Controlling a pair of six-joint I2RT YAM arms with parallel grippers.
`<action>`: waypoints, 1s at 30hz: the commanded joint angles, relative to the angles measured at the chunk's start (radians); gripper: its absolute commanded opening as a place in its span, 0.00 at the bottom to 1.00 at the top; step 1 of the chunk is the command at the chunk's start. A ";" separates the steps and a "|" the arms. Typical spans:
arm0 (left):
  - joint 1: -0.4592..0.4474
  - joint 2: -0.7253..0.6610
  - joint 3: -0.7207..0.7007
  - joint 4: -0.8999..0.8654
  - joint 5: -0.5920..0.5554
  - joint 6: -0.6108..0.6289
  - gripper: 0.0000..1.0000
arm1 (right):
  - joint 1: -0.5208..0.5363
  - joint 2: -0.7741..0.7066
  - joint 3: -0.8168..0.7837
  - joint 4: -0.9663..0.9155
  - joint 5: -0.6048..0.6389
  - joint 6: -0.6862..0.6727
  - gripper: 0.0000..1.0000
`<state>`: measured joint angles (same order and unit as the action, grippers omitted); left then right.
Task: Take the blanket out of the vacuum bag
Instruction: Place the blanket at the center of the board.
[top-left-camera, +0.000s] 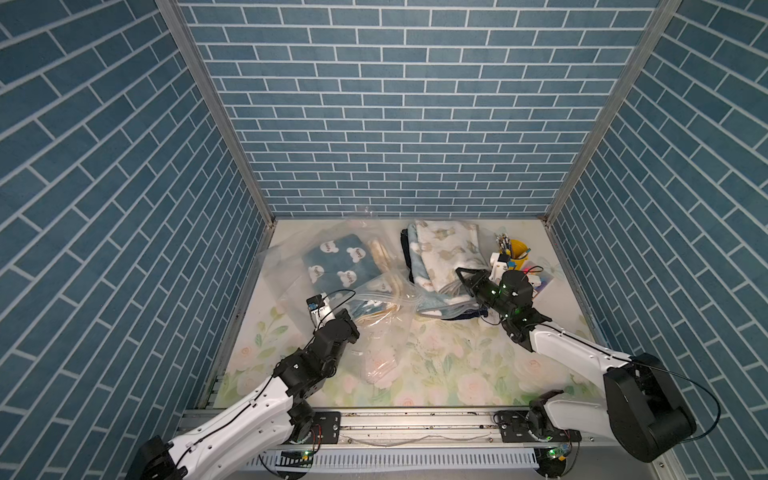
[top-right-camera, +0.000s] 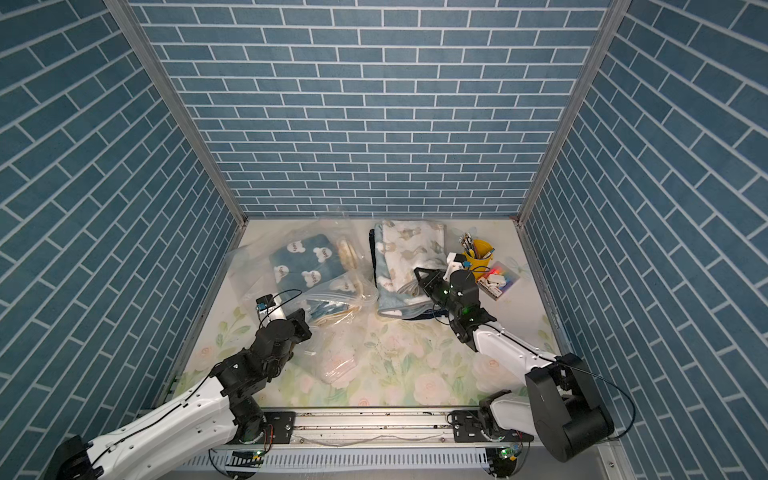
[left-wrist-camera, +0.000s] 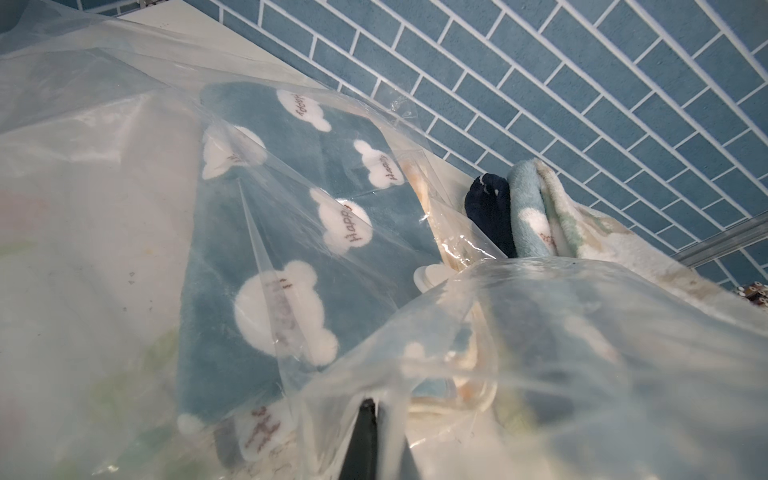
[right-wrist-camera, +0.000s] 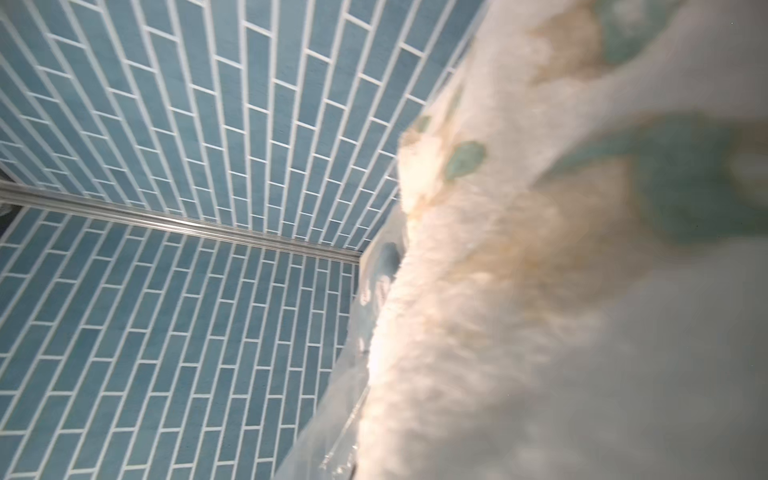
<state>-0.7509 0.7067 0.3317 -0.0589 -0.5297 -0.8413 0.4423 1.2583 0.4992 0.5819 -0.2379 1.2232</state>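
The vacuum bag (top-left-camera: 291, 270) is clear crinkly plastic spread over the left half of the table. A folded blue blanket (top-left-camera: 338, 259) with white bear shapes lies inside it, also seen in the left wrist view as the blue blanket (left-wrist-camera: 291, 232). My left gripper (left-wrist-camera: 369, 409) is shut on a fold of the bag's plastic near its front edge, and it shows in both top views (top-left-camera: 355, 328) (top-right-camera: 309, 328). My right gripper (top-left-camera: 461, 273) is at the front of a cream animal-print blanket (top-left-camera: 444, 249) lying outside the bag. That cream blanket (right-wrist-camera: 540, 291) fills the right half of the right wrist view and hides the fingers.
The cream blanket tops a stack with a light blue blanket (top-left-camera: 428, 303) and a navy one (top-left-camera: 405, 253). A yellow cup of pens (top-left-camera: 515, 249) and a clear box of small items (top-left-camera: 542, 282) stand at the back right. Blue brick walls enclose three sides. A metal rail (top-left-camera: 415, 424) runs along the front.
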 joint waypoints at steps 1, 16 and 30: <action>0.004 -0.002 -0.015 0.017 0.001 0.008 0.00 | -0.019 -0.019 -0.057 -0.015 0.025 -0.028 0.04; 0.005 -0.019 -0.024 0.031 0.031 0.008 0.00 | -0.042 -0.309 -0.049 -0.566 0.084 -0.411 0.52; 0.005 -0.123 -0.006 -0.077 -0.042 -0.007 0.00 | 0.253 -0.091 0.419 -0.862 0.300 -0.795 0.34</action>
<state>-0.7506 0.6090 0.3260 -0.0826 -0.5266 -0.8417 0.6582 1.0237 0.8391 -0.2199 -0.0013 0.5858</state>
